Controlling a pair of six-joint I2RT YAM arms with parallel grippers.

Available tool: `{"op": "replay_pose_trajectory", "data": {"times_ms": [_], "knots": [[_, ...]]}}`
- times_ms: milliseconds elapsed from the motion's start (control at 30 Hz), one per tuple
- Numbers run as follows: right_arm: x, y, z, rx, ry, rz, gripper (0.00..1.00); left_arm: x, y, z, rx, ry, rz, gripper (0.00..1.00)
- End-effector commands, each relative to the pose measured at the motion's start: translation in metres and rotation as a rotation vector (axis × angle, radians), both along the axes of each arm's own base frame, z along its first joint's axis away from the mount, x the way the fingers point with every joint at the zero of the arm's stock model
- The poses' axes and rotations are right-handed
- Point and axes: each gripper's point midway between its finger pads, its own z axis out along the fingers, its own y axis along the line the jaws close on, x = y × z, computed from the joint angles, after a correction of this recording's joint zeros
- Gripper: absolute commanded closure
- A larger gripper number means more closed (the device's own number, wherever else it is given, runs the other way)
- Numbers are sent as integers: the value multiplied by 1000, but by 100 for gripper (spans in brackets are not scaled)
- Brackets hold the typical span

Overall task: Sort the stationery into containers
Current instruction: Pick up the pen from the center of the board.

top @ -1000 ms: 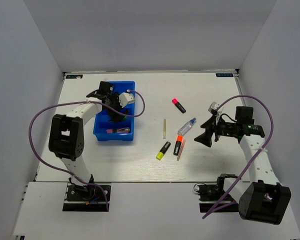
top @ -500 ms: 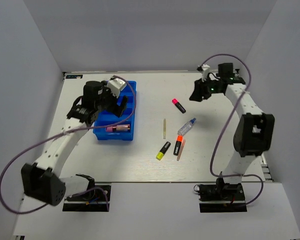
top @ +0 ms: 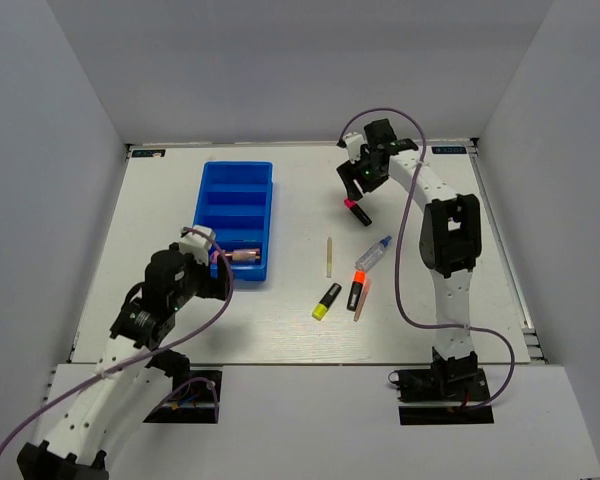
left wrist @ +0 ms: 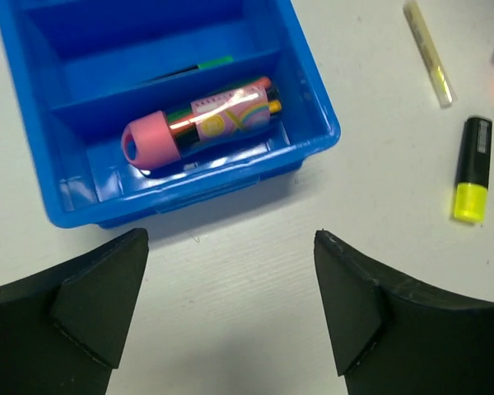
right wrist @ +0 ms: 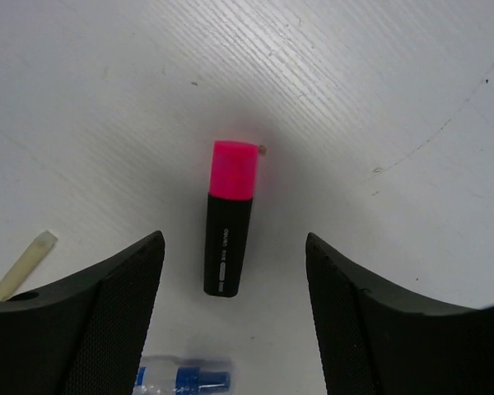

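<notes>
The blue tray [top: 208, 200] stands at the left. Its nearest compartment holds a clear pink-capped tube of coloured pens; a green tip [left wrist: 216, 62] shows in the compartment behind. My left gripper [top: 221, 278] is open and empty, just in front of the tray's near end [left wrist: 313, 115]. My right gripper [top: 356, 184] is open, its fingers either side of the pink highlighter [right wrist: 228, 218] lying on the table, also in the top view [top: 357, 211]. The yellow highlighter [top: 327, 300], orange highlighter [top: 355, 290], clear blue-capped tube [top: 374, 253] and two thin sticks [top: 329, 256] [top: 362, 300] lie mid-table.
The table is boxed in by white walls at the back and both sides. The tube's blue cap [right wrist: 181, 380] and a stick's end [right wrist: 20, 267] lie close to my right fingers. The yellow highlighter [left wrist: 472, 169] lies right of the tray's near corner.
My left arm has drawn back from over the tray to its near end. My right arm has swung left from the far right down over the pink highlighter.
</notes>
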Motion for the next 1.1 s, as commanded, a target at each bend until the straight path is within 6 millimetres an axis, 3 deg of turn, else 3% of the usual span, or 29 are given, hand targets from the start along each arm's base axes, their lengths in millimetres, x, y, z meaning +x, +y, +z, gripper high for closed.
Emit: {"op": "replay_pose_trajectory", "data": {"times_ms": [0,133,400,733,767,800,900,933,1000,1067], "knots": [[17,-12,-6,-98,-20,-42,28,3,7,13,-40,-70,64,7],[15,-7,-24,-119,15,-44,35,-3,9,9,-43,-78,62,6],[-2,2,-49,-88,93,-5,37,-6,11,6,-42,-80,63,0],[-29,-5,-90,-158,142,13,46,-7,10,6,-47,-80,64,0],[-32,-5,-95,-163,143,16,48,-6,11,6,-47,-80,65,0],[-30,-6,-93,-169,134,15,59,-7,10,8,-48,-86,61,0],[-34,-5,-92,-182,133,31,78,-5,15,8,-38,-94,89,0],[-35,-6,-91,-185,138,35,91,-5,16,7,-36,-94,97,0],[-35,1,-73,-165,120,70,100,-4,18,9,-37,-105,106,0],[-29,11,-42,-132,58,117,100,-3,22,10,-37,-114,128,0]]}}
